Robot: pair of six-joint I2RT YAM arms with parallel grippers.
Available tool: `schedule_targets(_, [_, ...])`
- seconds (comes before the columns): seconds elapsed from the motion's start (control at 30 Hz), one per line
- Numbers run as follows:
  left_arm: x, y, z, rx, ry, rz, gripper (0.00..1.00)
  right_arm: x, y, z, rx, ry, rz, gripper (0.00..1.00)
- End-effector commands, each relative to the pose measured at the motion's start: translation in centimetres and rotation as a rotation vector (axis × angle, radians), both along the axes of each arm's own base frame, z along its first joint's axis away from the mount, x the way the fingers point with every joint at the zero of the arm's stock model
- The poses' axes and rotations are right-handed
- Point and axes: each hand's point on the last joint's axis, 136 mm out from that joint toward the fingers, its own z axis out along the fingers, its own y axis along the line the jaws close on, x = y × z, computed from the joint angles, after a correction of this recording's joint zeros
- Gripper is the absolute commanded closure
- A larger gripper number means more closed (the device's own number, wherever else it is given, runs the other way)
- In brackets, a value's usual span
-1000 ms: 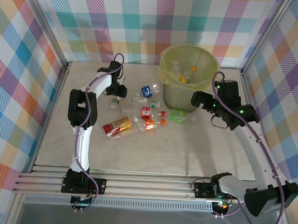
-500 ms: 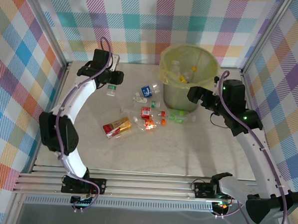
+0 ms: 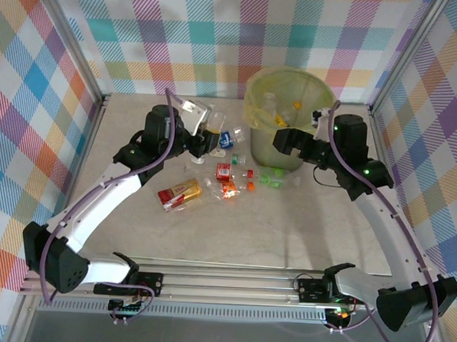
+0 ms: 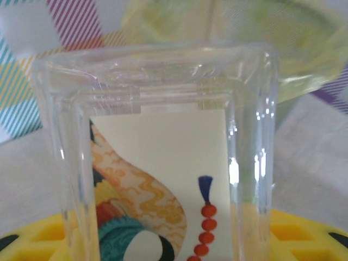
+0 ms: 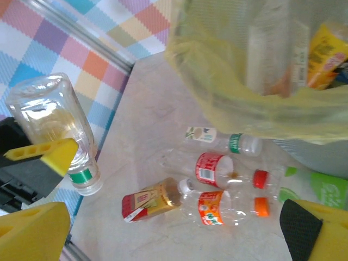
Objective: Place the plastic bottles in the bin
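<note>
Left end effector (image 3: 201, 128) tight on clear bottle (image 3: 192, 108), arm aloft near bin (image 3: 254, 115); right end effector (image 3: 284, 140) agape.

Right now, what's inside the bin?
The bin holds a clear bottle and a yellow-labelled bottle. The folds of the bag hide whatever lies deeper.

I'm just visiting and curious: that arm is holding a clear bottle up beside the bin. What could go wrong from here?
The clear bottle in the left gripper isn't over the bin yet; released early, it lands on the table. The open right gripper sits by the rim, so the arms might bump.
</note>
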Motion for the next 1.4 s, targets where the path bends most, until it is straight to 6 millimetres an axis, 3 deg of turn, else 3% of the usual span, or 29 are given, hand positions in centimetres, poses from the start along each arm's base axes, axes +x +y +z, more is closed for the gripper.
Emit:
schedule_targets(0.0, [-2.5,-2.4,4.0,-0.092,-0.133,-0.141,0.45,-0.1,2.6,2.9,0.066,-0.08,0.098,0.0])
schedule_targets(0.33, [-3.7,-4.6,3.8,-0.1,-0.122,-0.216,0.45,-1.8,9.4,5.3,0.087,-0.158,0.314,0.0])
schedule_targets(0.7, [-4.8,-6.2,3.1,-0.092,-0.105,-0.3,0.45,-0.6,12.3,6.2,0.078,-0.183,0.339,0.0])
schedule_targets(0.87, [-5.3,-7.0,2.8,-0.084,-0.098,-0.335,0.45,0.4,12.8,5.7,0.067,-0.159,0.31,0.01])
schedule_targets(1.23, [-4.5,-6.8,2.7,-0.087,-0.098,-0.291,0.42,1.2,12.5,4.9,0.077,-0.131,0.256,0.42])
schedule_targets(1.3, [-4.4,-6.7,2.7,-0.089,-0.092,-0.28,0.35,1.4,12.3,4.9,0.072,-0.131,0.237,0.44])
schedule_targets(1.37, [-4.4,-6.6,2.7,-0.088,-0.091,-0.274,0.21,1.6,11.9,5.0,0.061,-0.135,0.213,0.46])
